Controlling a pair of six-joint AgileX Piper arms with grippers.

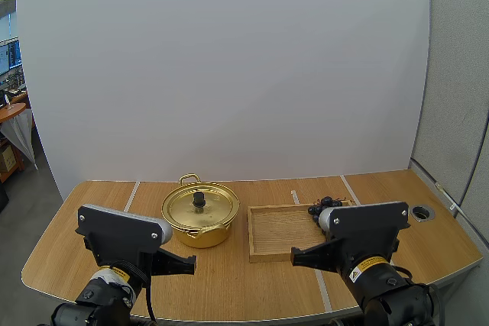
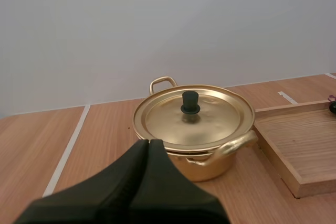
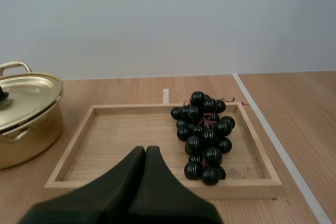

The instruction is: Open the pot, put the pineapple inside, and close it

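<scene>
Left gripper: fingers pressed flat together into one dark wedge, nothing in them. It hangs above the table on the near side of the pot, tips aimed at it, clear of it with no contact.

Pot is gold with two loop handles and stands upright on the table. The lid is seated on the rim, closed, with its black knob at the centre.

Right gripper: same, fingers closed on each other and empty. It sits above the near edge of the wooden tray, pointing across it.

The tray lies flat on the table just beside the pot, on the pot's right.

The fruit in view is a bunch of dark grapes. They lie inside the tray, in its right half toward the far corner, well apart from the pot and from both grippers.
</scene>
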